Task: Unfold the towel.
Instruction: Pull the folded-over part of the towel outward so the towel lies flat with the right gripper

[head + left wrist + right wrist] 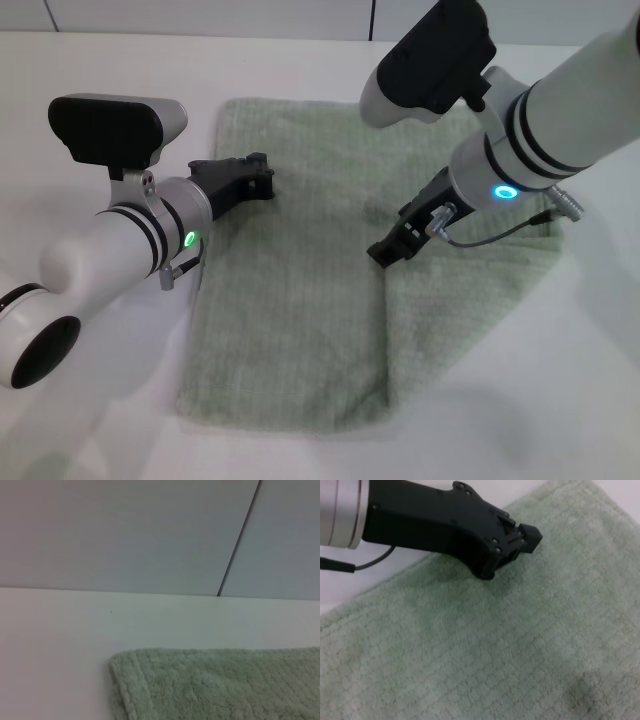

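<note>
The pale green towel (300,300) lies flat on the white table (90,400). Its front right corner is folded over on top, and that flap's edge (386,330) runs front to back over the lower layer on the left. My right gripper (385,250) points down at the far end of that edge, touching or almost touching the cloth. My left gripper (262,175) hovers low over the towel's far left part and also shows in the right wrist view (515,550) above the towel (495,655). The left wrist view shows a towel corner (225,685).
Bare white table surrounds the towel on all sides. A wall of pale panels (150,530) with a dark seam stands behind the table's far edge. Both arms reach in over the cloth from the left and right sides.
</note>
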Controlling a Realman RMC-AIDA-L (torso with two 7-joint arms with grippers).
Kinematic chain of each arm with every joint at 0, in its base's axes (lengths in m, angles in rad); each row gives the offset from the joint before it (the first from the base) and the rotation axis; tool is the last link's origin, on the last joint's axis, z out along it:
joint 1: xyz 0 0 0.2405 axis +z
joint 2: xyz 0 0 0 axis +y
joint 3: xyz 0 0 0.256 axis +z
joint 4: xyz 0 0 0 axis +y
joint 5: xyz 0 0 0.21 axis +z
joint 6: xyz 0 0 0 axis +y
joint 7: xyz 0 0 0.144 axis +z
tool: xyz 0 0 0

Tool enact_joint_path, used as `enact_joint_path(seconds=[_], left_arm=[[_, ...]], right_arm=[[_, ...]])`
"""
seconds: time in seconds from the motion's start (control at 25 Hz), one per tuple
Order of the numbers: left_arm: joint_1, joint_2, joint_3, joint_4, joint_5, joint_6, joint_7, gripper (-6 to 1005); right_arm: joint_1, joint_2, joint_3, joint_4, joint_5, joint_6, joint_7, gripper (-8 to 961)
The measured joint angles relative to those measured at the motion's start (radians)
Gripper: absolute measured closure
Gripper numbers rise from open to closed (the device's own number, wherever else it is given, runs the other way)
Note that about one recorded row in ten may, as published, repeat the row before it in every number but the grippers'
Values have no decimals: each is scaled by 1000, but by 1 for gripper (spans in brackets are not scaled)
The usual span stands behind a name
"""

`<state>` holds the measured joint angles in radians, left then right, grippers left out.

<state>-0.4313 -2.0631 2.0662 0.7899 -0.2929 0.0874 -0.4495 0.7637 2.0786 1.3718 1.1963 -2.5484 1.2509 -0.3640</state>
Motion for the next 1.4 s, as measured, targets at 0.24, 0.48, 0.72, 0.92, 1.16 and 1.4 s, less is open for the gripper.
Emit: enact_joint_path(seconds=[0.24, 0.48, 0.72, 0.92, 1.16, 1.4], left_arm=[[0, 0, 0, 0, 0, -1, 0, 1001], [0, 0, 0, 0, 0, -2, 0, 1001], [-1, -2, 0, 3, 0, -2, 0, 1001], [-3, -2, 0, 3, 0, -2, 0, 1001], [-3, -2, 0, 3, 0, -2, -4, 1001], [-3, 0, -1, 2, 0, -2, -4, 1000]], right_arm=[[9, 0, -5, -22, 4, -16, -3, 375], [12, 0, -6, -44, 14, -29, -16, 384], [24, 0, -5, -76, 35, -33, -27, 393], [25, 0, -7, -80, 36, -33, -28, 400], [26, 0, -4, -90, 36, -32, -29, 409], [30, 0, 7, -99, 36, -32, -29, 418]])
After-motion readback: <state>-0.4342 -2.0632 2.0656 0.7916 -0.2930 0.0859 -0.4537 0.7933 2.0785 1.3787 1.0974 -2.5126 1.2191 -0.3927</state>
